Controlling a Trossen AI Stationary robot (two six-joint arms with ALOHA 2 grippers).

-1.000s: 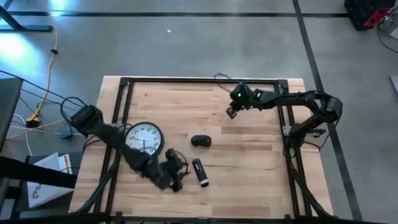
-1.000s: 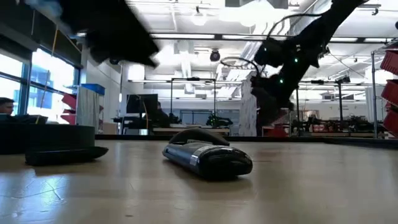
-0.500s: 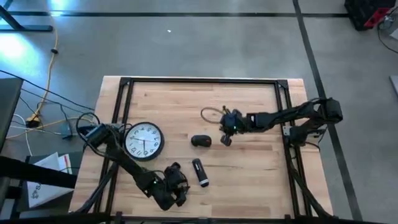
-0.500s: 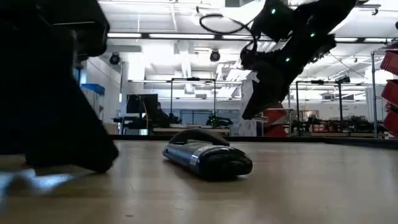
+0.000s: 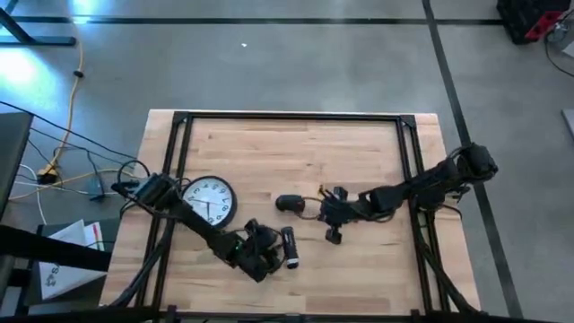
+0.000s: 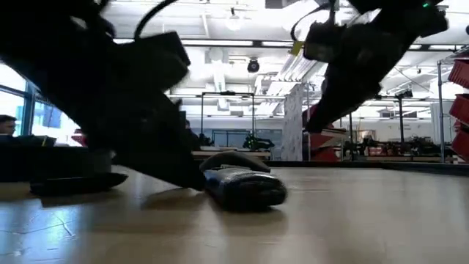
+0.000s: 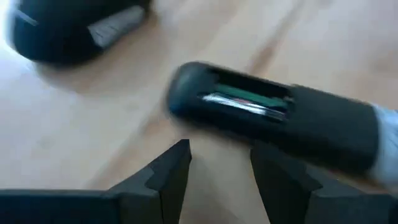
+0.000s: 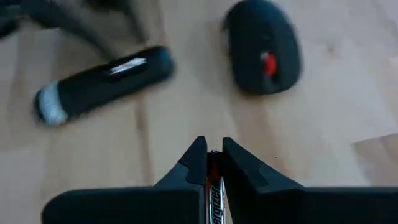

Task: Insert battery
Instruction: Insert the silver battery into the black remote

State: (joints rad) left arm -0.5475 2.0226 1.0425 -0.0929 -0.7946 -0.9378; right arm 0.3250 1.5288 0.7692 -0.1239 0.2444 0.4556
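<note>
High view, straight down: your two arms meet low over the front half of the wooden worktop (image 5: 359, 144). The left pincer (image 5: 269, 254) sits just beside the dark remote (image 5: 289, 248), which lies flat near the front edge with its pale end toward you. In the left wrist view the left pincer (image 7: 221, 165) is released, its two dark fingers (image 7: 171, 171) spread with bare wood between them, and the remote (image 7: 273, 118) lies just ahead with its battery bay uncovered, a green and silver strip showing inside.

Your right pincer (image 5: 334, 235) hangs to the right of the remote, near the black mouse (image 5: 289, 204) but apart from it. The right wrist view shows the right pincer (image 8: 212, 158) clenched on a battery (image 8: 214, 186), a thin silver and red cylinder pinched between the fingers, with the remote (image 8: 102, 84) and the mouse (image 8: 262, 53) lying beyond it on the wood.

A round white clock (image 5: 207, 200) lies face up at the left, just beside your left arm. In the low view the remote (image 6: 245, 187) rests on the worktop between both dark arms.
</note>
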